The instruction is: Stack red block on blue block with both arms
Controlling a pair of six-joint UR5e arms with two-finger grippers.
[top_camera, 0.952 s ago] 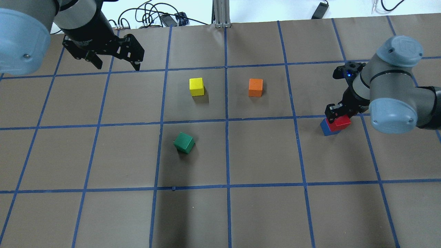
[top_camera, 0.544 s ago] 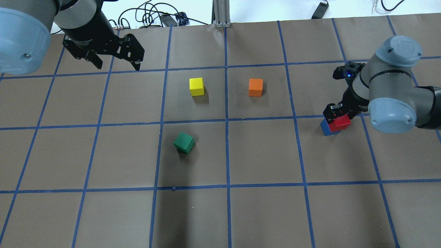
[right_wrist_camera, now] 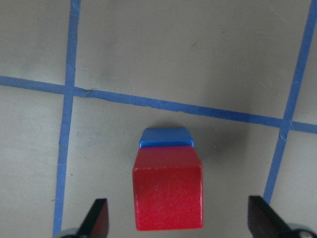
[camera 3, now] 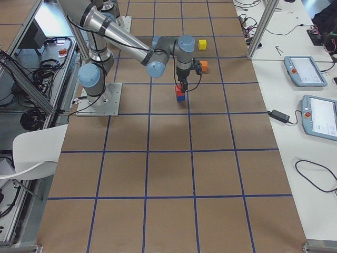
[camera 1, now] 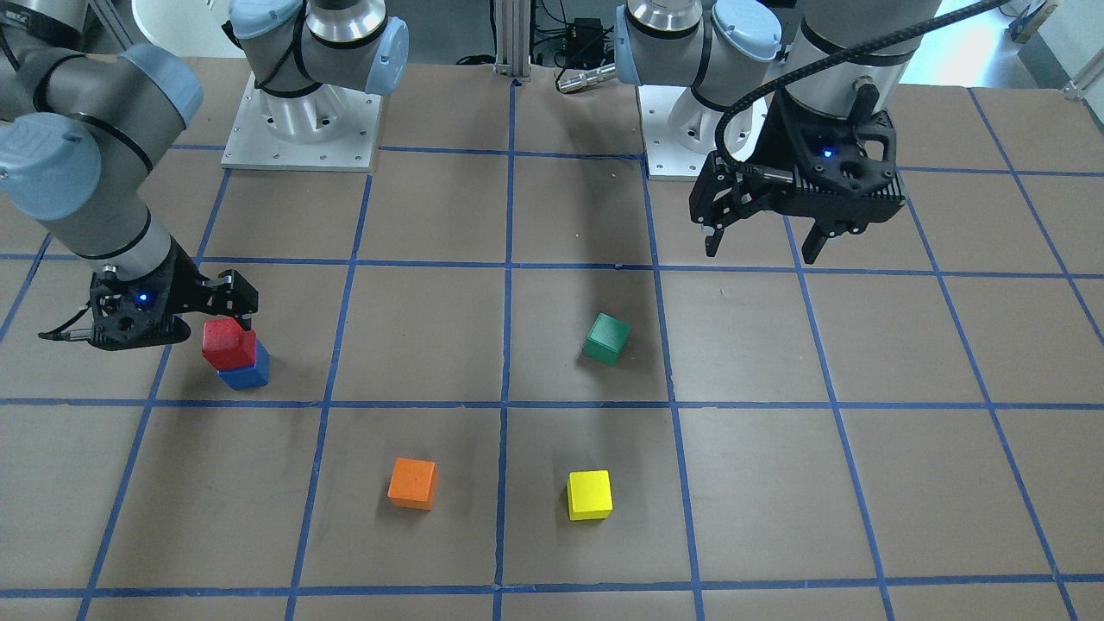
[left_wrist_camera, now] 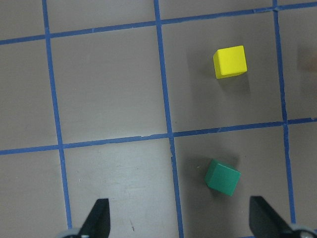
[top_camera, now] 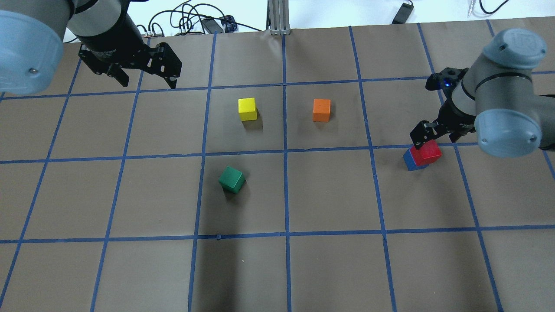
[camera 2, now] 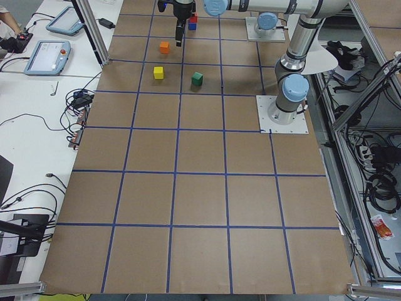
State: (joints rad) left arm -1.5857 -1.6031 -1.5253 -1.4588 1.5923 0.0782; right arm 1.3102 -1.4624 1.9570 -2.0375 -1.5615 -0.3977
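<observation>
Standing wide open, the right pincer hangs directly over the red block, and in its wrist view one finger shows clear of the cube at either side, a gap of bare bench between each finger and the red faces. The red block rests on top of the blue block, slightly out of square with it, so that a strip of blue shows past one red edge. The stack stands at the right of the bench, just on the near side of a blue tape line and close to where two lines of the grid cross. The right arm comes in from the right edge with its wrist turned down over the stack. Item two: the left pincer, likewise spread wide and holding nothing, hangs in the air over the far left of the bench, well apart from every cube. Its wrist view looks down on the green block and the yellow block. The green block lies left of centre, turned at an angle to the grid. The yellow block sits farther back, square to the lines. The orange block sits level with the yellow one, across the centre line to its right. All three stand singly and apart on the brown bench.
</observation>
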